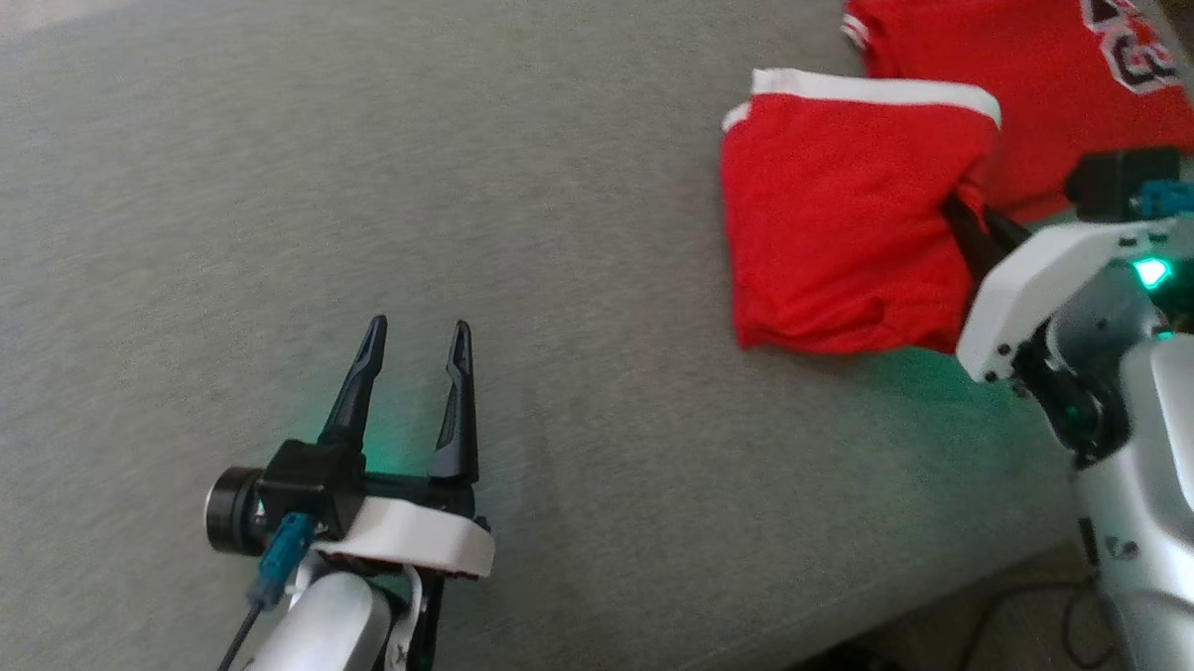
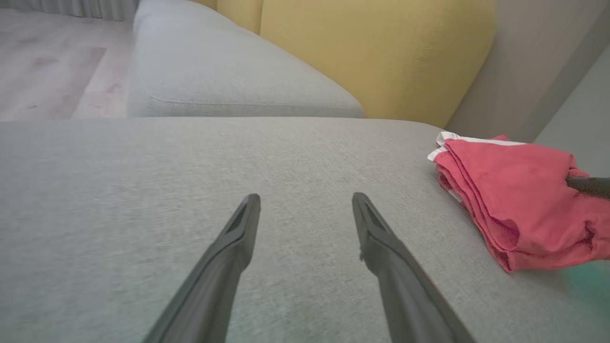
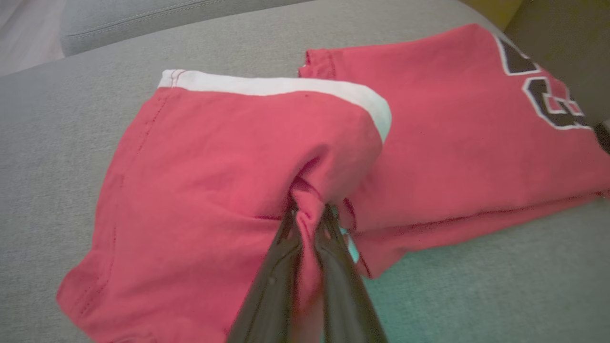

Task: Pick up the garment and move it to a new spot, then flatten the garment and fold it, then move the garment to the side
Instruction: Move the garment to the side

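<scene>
Left gripper point(image 1: 419, 327): nearest to us, low at our left over the bare grey cushion point(image 1: 601, 176) — fingers spread wide, nothing between them.
Right gripper point(image 3: 310, 212): pinched tight on a bunched fold at the right edge of the red garment point(image 1: 831, 218).
Red garment: folded, with a white band along its far edge. It lies on the cushion at our right, well apart from the left gripper.
Lettered red piece point(image 1: 1034, 52): flat just beyond, its near edge overlapped by the gripped garment — we cannot tell whether the two are joined.
Backrest point(image 2: 381, 47): yellow, behind the cushion.
</scene>
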